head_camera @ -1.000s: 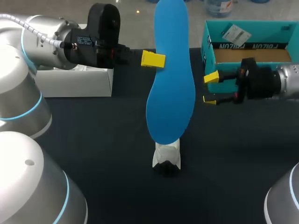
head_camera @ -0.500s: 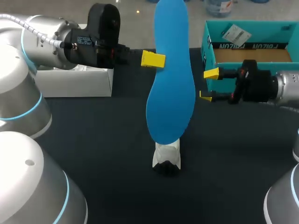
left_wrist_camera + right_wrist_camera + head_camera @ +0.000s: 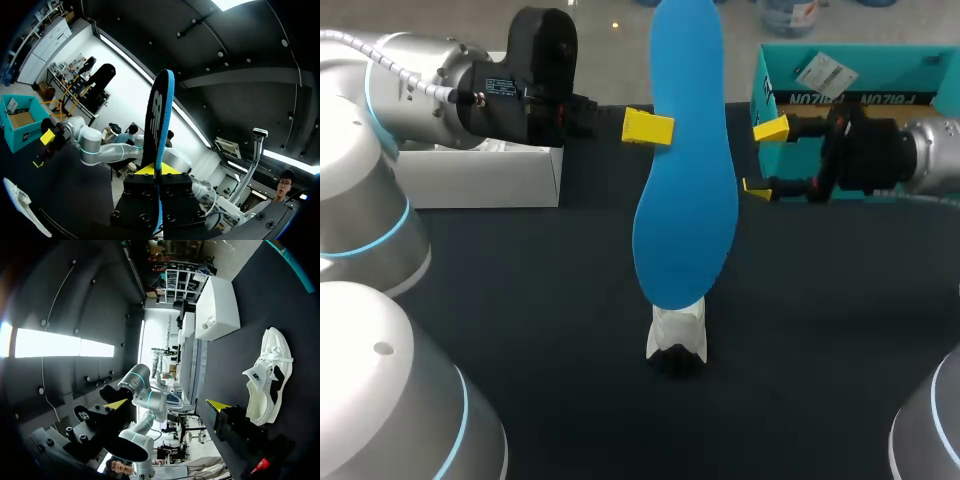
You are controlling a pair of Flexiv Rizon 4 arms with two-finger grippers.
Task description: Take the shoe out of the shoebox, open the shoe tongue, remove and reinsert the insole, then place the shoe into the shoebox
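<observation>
Shoe (image 3: 677, 336) is our reference: white, lying on the dark table (image 3: 550, 300), outside the shoebox (image 3: 860, 85).

Insole (image 3: 686, 190): blue and out of the shoe. It is held on end above the shoe, and in the head view its broad lower end overlaps the shoe's upper part. We cannot tell whether the two touch.

Left gripper (image 3: 655, 128): comes in from the shoe's left at a height well above it. It is clamped on the insole's narrower upper half. The left wrist view shows the insole (image 3: 157, 150) edge-on, pinched between the two fingers of the left gripper (image 3: 156, 170), with both pads pressed against it.

Right gripper (image 3: 762, 158): beyond the shoe and to its right, between the shoe and the shoebox, just in front of the box's near wall. Its fingers are spread wide and nothing is between them. The right wrist view agrees: the right gripper (image 3: 167, 405) has its yellow tips far apart, and the shoe (image 3: 267, 375) lies on the table ahead of them, well apart from them.

Shoebox: teal, open-topped, beyond the shoe to its right. We see no shoe inside it.

White box (image 3: 480, 175): beyond the shoe to its left, under the left arm.
</observation>
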